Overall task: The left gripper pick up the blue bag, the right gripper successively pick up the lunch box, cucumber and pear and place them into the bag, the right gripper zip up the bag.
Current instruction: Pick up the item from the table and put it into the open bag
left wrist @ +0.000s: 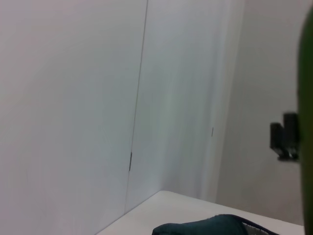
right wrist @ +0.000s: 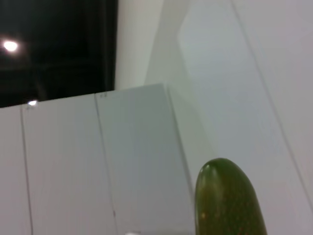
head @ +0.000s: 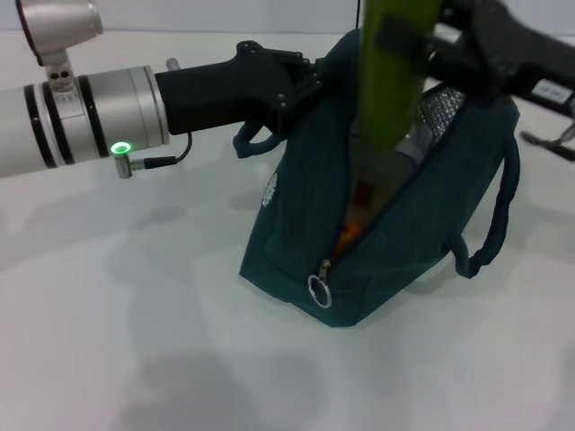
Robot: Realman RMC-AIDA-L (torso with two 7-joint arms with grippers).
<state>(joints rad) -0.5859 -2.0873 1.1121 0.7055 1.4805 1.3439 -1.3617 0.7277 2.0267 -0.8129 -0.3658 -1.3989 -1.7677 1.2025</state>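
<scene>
I am holding the blue bag [head: 395,224] up by its rim with my left pincer [head: 301,85], the black fingers closed onto the fabric at the top edge on my left side, so the bag is standing open on the white counter [head: 135,341] with its mouth gaping upward. My right pincer [head: 422,45] is reaching in from the right above the bag and is gripping the cucumber [head: 391,81], its fingers clamped across the green body near the middle. The cucumber is hanging almost upright, its lower end dipping into the bag's opening beside the silver foil lining [head: 445,112]. Down inside the bag something orange is showing, but I cannot tell what it is. The zipper is undone, and its metal ring pull [head: 320,290] is hanging at the near lower corner. One loop handle [head: 494,215] is drooping down the bag's right side. In the right wrist view only the cucumber's rounded tip is showing against pale wall panels.
</scene>
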